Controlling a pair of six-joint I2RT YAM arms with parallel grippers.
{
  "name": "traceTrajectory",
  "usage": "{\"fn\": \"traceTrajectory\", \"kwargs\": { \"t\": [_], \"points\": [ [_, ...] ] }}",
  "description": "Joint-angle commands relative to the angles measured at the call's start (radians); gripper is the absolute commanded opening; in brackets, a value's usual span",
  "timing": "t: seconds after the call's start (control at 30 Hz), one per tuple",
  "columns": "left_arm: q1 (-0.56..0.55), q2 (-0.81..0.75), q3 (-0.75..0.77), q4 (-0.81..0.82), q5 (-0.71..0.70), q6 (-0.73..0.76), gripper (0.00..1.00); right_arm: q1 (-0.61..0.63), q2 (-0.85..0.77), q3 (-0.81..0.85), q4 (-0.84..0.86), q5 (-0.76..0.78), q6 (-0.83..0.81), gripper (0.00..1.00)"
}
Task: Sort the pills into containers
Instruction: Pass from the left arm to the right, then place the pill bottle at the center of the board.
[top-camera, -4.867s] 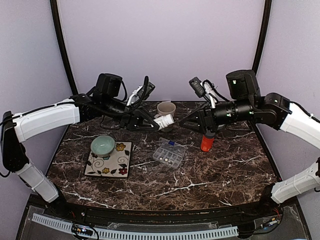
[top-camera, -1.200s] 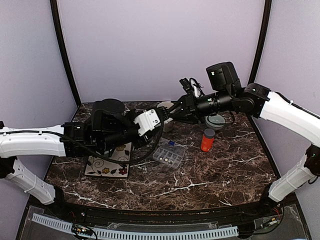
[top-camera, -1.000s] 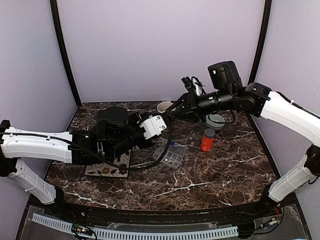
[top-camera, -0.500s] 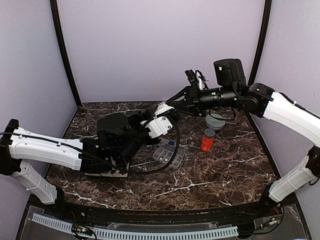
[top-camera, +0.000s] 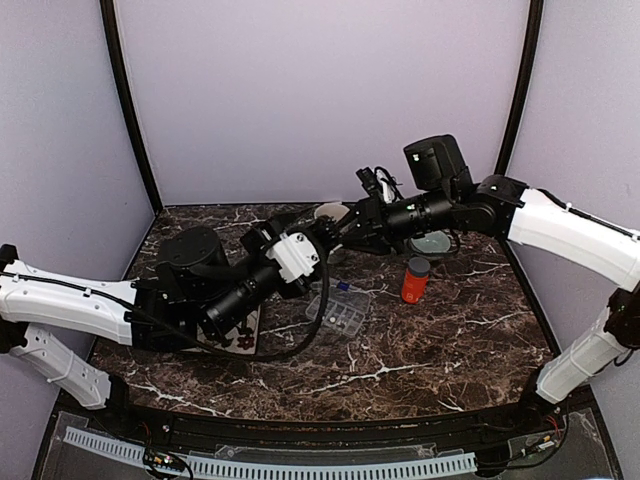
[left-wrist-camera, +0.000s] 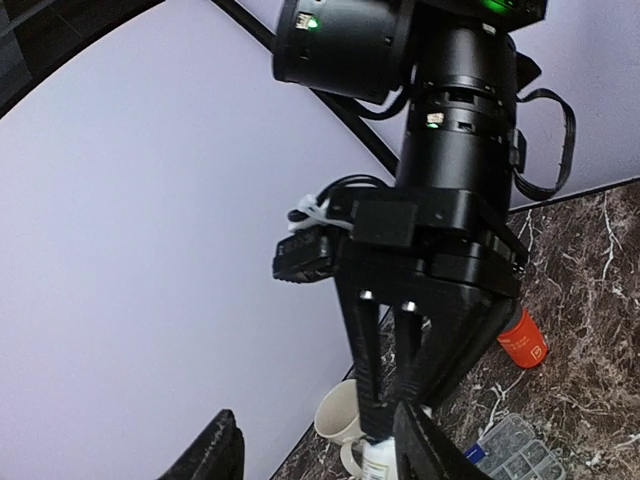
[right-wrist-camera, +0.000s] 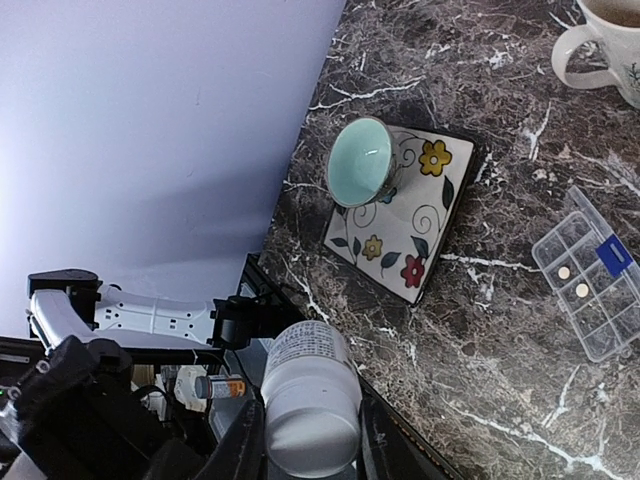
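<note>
The clear organiser box (top-camera: 338, 310) lies at mid-table; it also shows in the right wrist view (right-wrist-camera: 603, 325), with two pale pills (right-wrist-camera: 564, 272) in its compartments. My right gripper (right-wrist-camera: 310, 445) is shut on a white pill bottle (right-wrist-camera: 303, 372), held in the air above the table with its cap toward the camera. In the top view the right gripper (top-camera: 343, 226) hangs by the mug. My left gripper (left-wrist-camera: 318, 440) is open, its fingers (left-wrist-camera: 215, 452) set wide, and the bottle (left-wrist-camera: 384, 463) sits between them, close to one finger. In the top view the left gripper (top-camera: 325, 238) meets the right one.
A cream mug (top-camera: 331, 212) stands at the back. An orange bottle (top-camera: 415, 280) and a green bowl (top-camera: 432, 242) are on the right. Another green bowl (right-wrist-camera: 360, 158) sits on a floral tile (right-wrist-camera: 432, 232) on the left, under my left arm.
My left gripper has risen a little, its wrist now pointing up at the right gripper. My right gripper has dropped slightly toward the mug, still holding the bottle.
</note>
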Motion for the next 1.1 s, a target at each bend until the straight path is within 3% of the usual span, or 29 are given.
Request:
{"fn": "traceTrajectory", "kwargs": {
  "t": [0.0,0.23,0.43,0.73,1.07],
  "points": [
    [0.01,-0.046,-0.002,-0.04,0.021,-0.081,0.53,0.004,-0.008,-0.007,0.001,0.024,-0.016,0.0],
    [0.019,-0.095,-0.028,-0.096,-0.011,-0.16,0.54,-0.001,-0.028,0.0,-0.064,0.105,-0.068,0.0],
    [0.075,-0.159,-0.041,-0.246,0.008,-0.348,0.54,-0.002,-0.043,0.006,-0.221,0.282,-0.184,0.0],
    [0.106,-0.197,-0.071,-0.382,0.035,-0.568,0.54,-0.011,-0.094,-0.095,-0.396,0.582,-0.27,0.0],
    [0.116,-0.212,-0.099,-0.435,0.06,-0.724,0.54,-0.055,-0.087,-0.234,-0.442,0.728,-0.293,0.0]
  ]
}}
